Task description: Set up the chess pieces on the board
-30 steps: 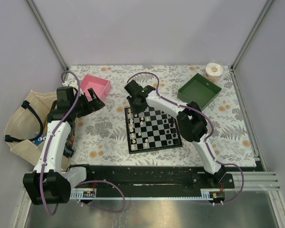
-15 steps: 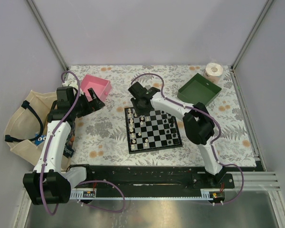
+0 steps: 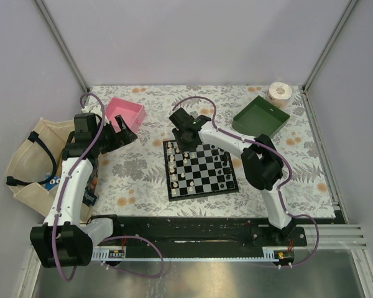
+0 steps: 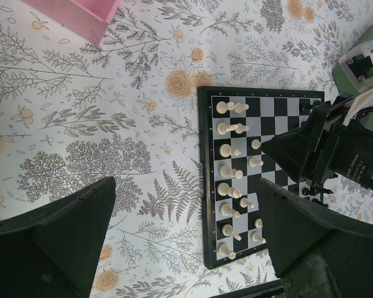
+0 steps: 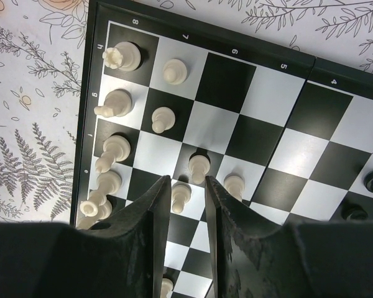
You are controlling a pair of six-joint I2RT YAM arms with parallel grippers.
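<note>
The chequered board (image 3: 172, 194) lies mid-table. Cream chess pieces (image 3: 173, 166) stand in two columns along its left side, black chess pieces (image 3: 224, 167) along its right. My right gripper (image 3: 188, 140) hovers over the board's far left part. In the right wrist view (image 5: 187, 180) its jaws stand slightly apart, with a cream pawn (image 5: 181, 197) on the board (image 5: 90, 93) below the gap, untouched. My left gripper (image 3: 125, 133) is open and empty near the pink tray. In its wrist view (image 4: 186, 236) it sits above the cloth, left of the board (image 4: 202, 186).
A pink tray (image 3: 127, 112) stands at the back left, a green tray (image 3: 261, 118) at the back right, with a tape roll (image 3: 280, 93) behind it. A cloth bag (image 3: 31, 155) lies off the table's left edge. The enclosure walls and corner posts surround the table.
My right gripper has shifted slightly right over the board's far left corner, and its wrist has turned. The left arm has not moved.
</note>
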